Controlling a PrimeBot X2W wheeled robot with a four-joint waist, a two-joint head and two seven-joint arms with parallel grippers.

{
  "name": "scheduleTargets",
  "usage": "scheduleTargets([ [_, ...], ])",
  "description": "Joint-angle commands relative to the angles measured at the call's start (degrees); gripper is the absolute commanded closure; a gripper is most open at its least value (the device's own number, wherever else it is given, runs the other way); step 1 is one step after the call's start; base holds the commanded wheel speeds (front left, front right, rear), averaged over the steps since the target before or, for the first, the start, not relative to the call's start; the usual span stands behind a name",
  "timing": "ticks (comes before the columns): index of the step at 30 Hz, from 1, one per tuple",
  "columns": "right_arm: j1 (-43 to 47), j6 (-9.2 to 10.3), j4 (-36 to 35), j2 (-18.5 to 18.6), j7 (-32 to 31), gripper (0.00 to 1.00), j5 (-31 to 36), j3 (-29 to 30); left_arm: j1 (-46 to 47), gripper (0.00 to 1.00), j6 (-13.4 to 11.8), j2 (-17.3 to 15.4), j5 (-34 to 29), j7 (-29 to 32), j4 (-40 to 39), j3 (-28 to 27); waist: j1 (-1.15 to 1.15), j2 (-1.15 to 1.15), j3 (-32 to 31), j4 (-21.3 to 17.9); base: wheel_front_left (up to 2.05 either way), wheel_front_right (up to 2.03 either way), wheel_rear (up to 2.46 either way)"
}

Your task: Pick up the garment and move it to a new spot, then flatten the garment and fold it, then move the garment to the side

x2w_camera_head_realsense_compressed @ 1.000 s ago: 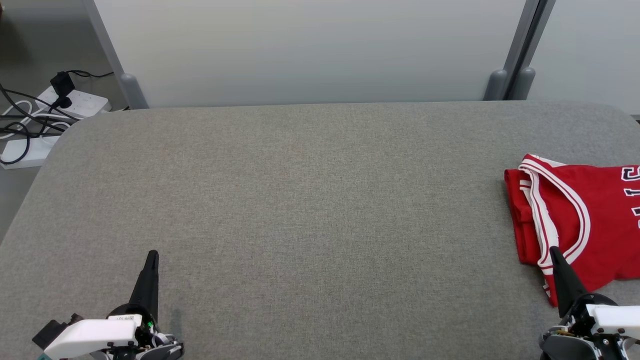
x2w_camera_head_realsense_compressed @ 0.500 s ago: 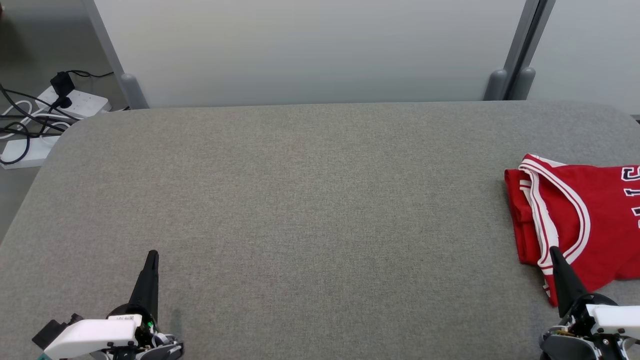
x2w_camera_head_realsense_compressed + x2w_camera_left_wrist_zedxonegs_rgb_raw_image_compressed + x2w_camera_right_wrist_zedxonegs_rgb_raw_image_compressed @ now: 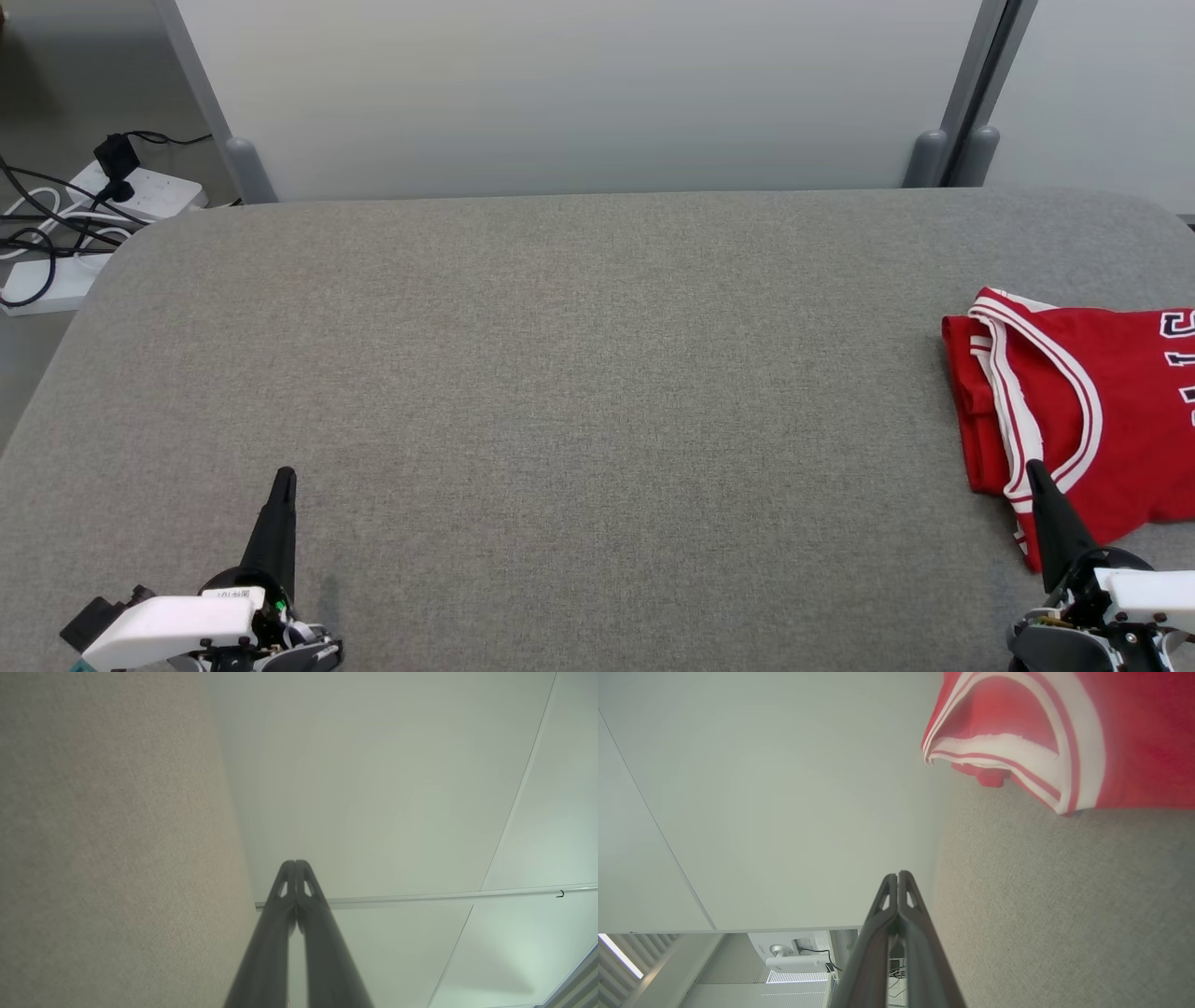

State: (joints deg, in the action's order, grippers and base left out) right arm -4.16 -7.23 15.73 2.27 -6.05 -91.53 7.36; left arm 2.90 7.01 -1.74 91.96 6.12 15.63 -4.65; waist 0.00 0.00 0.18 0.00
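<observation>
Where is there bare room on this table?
The grey table is bare from the left gripper across the middle, back to the white wall panel and right as far as the red jersey. Crowded at the right edge: the jersey lies there, the right gripper by its near corner.

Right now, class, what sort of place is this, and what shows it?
Probably an indoor lab or test room: a grey fabric-covered table, pale partition panels behind it, and cabled power strips on the floor.
</observation>
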Motion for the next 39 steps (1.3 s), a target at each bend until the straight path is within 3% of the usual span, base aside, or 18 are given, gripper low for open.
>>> scheduleTargets([
  [1, -2.02, -0.25, -1.70, 0.61, -0.44, 1.00, -0.63, -0.84, 3.29, 1.00, 0.47, -1.14, 0.21, 0.36, -1.58, -1.86, 0.00, 0.00, 0.00, 0.00, 0.00, 0.00, 0.00],
  [39, -2.02, -0.25, -1.70, 0.61, -0.44, 1.00, -0.64, -0.84, 3.29, 1.00, 0.47, -1.14, 0.21, 0.36, -1.58, -1.86, 0.00, 0.00, 0.00, 0.00, 0.00, 0.00, 0.00],
])
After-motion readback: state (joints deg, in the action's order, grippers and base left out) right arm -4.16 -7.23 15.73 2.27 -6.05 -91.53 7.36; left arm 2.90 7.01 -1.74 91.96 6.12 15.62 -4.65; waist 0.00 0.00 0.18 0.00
